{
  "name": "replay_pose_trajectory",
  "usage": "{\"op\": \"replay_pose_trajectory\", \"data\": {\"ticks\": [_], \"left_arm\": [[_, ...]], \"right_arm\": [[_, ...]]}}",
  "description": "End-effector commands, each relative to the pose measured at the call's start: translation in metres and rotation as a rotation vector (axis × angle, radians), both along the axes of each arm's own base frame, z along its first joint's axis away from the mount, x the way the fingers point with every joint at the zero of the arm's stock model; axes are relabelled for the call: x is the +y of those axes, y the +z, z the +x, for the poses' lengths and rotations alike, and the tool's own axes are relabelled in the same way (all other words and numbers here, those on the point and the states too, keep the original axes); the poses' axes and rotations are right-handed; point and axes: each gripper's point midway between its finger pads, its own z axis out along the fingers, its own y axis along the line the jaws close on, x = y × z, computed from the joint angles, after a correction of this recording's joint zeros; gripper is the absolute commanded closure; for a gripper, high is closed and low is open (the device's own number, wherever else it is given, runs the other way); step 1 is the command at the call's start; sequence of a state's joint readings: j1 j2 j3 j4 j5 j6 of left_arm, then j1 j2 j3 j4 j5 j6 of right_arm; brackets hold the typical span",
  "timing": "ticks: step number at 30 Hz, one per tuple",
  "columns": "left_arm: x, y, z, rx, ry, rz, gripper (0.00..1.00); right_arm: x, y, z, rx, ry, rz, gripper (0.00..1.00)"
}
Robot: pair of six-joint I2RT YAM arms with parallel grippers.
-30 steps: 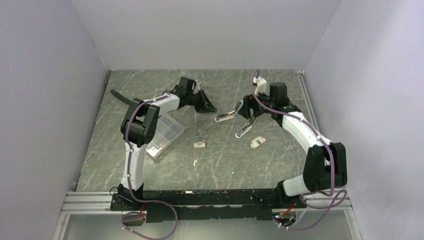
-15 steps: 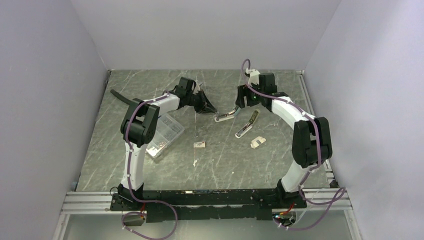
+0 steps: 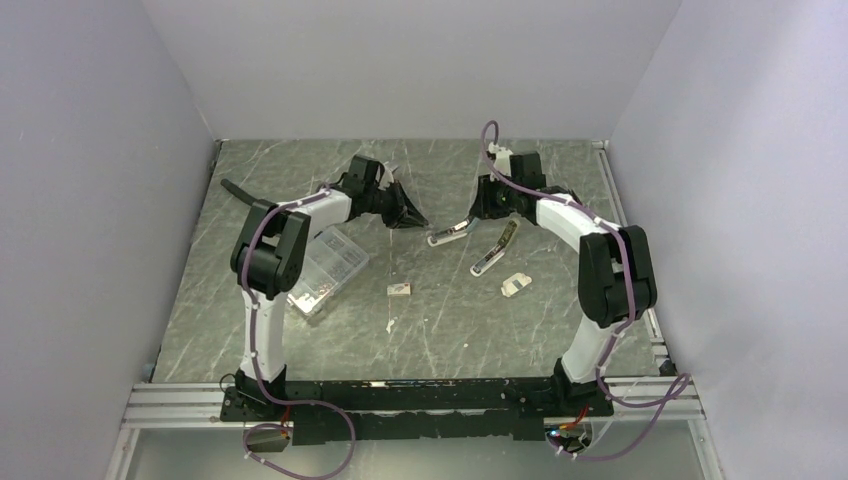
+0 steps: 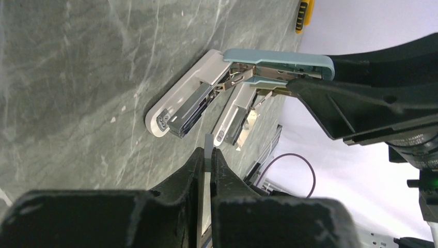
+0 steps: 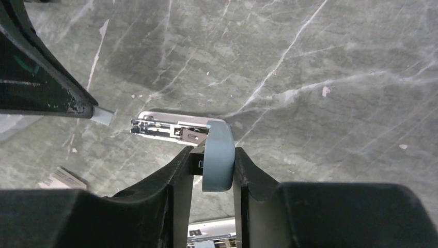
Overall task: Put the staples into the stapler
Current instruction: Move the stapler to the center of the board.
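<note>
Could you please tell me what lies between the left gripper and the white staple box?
Nothing: in the top view, only bare tabletop separates the left gripper from the staple box.

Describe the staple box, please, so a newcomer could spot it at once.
On the grey marble table, look just right of the clear compartment case. The staple box lies there: tiny, white cardboard, red-marked, unlike the plain white piece further right.
</note>
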State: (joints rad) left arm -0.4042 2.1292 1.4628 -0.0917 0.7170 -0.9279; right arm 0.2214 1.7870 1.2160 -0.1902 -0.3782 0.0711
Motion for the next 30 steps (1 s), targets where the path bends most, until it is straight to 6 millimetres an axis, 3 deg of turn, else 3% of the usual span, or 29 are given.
{"op": "replay_pose_trajectory", "data": {"ticks": [1, 11, 23, 30], "left_arm": [[0.0, 0.039, -0.011, -0.09, -0.04, -0.067, 0.97], [0.005, 0.051, -0.037, -0.094, -0.027, -0.086, 0.97], [-0.002, 0.026, -0.047, -0.071, -0.003, -0.042, 0.97], [-0.005, 0.014, -0.048, -0.067, 0.004, -0.019, 0.97]], "right_arm": [[0.015, 0.031, -0.007, -0.037, -0.019, 0.102, 0.73], [0.036, 0.043, -0.049, -0.101, -0.091, 0.106, 0.77], [0.03, 0.021, -0.053, -0.084, -0.152, 0.059, 0.76], [0.03, 0.021, -0.051, -0.104, -0.167, 0.072, 0.71]]}}
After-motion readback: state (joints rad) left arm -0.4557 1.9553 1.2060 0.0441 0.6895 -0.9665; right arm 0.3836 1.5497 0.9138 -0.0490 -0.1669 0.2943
